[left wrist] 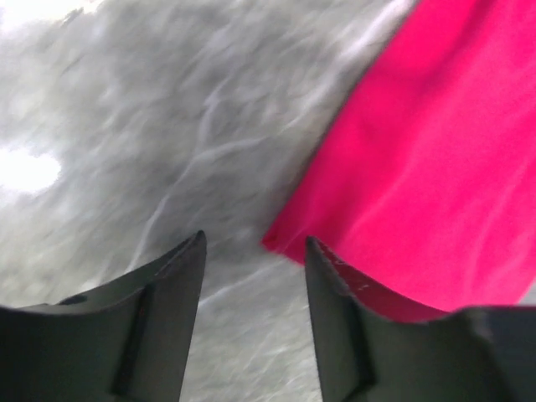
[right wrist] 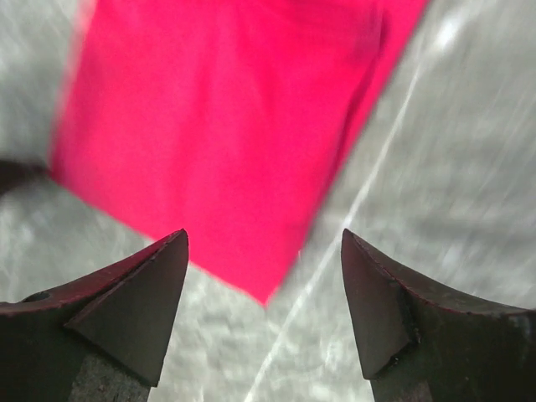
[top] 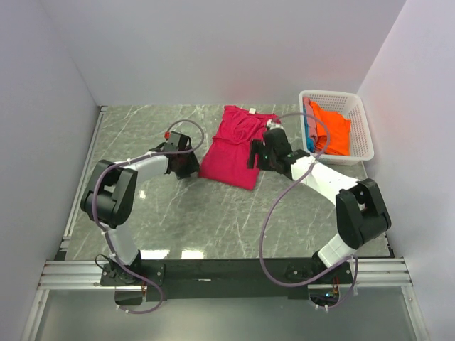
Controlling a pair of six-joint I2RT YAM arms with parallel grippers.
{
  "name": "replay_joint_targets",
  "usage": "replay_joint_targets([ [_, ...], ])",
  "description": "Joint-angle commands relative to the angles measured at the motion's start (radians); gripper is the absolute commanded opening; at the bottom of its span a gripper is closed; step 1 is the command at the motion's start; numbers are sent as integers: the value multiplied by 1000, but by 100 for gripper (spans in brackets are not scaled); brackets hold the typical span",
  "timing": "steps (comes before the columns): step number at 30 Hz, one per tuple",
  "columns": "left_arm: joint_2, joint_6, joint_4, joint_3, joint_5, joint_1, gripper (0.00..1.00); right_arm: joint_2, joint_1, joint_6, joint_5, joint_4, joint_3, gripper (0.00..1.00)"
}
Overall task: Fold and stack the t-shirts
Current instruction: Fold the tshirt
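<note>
Left pincer (left wrist: pixel 255 243) and right pincer (right wrist: pixel 264 239) flank the crimson-pink shirt (top: pixel 233 145), both apart, empty.
Shirt's long axis runs up-frame at table (top: pixel 213 220) centre; its lower hem corner sits just right of left pincer.

Grey marble-patterned desk (top: pixel 213 213) with pale veins, enclosed by a plain white back wall (top: pixel 227 50), left wall (top: pixel 35 142) and right wall (top: pixel 419 106). Aluminium rails (top: pixel 227 273) border its near and left edges. Two bright glare patches (top: pixel 192 253) lie near the front. A white lattice basket (top: pixel 366 135) stands at the far right.
</note>
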Motion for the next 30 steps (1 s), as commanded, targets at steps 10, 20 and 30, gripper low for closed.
replay_joint_targets([
  [10, 76, 14, 30, 23, 98, -20, 35, 14, -9, 151, -235, 140, -160, 71],
  [20, 147, 23, 17, 79, 49, -23, 1, 54, -6, 157, -263, 168, -193, 66],
  [30, 41, 15, 39, 1, 0, -23, 1, 124, 22, 150, -191, 117, -167, 61],
])
